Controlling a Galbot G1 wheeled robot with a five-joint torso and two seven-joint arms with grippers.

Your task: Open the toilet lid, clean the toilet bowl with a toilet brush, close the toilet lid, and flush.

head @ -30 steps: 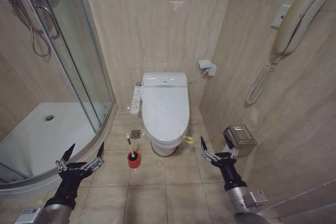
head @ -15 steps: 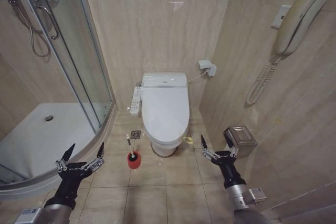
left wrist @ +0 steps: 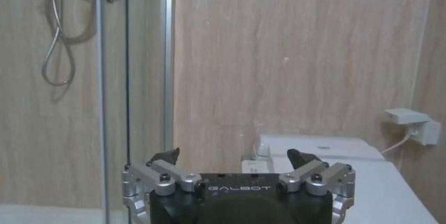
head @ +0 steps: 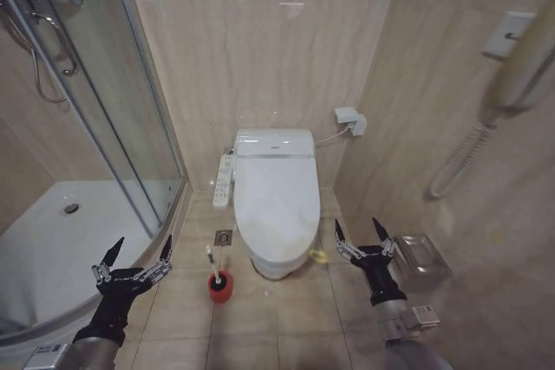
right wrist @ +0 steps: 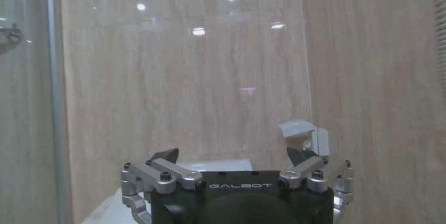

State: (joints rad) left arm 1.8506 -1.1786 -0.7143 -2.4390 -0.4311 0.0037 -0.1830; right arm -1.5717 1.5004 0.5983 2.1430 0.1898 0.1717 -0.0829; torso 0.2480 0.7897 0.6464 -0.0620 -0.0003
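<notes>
Beige marble-look wall tiles [head: 251, 49] rise at twelve o'clock, ceiling lights glinting on them, above a matching tiled floor [head: 277, 318]. A glass shower enclosure [head: 104, 101] with a hose stands at ten o'clock. At two o'clock hangs a wall telephone [head: 520, 67], with a steel bin [head: 421, 257] at four.

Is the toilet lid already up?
No, the toilet lid lies flat and shut over the bowl, with both open grippers apart from it.
</notes>
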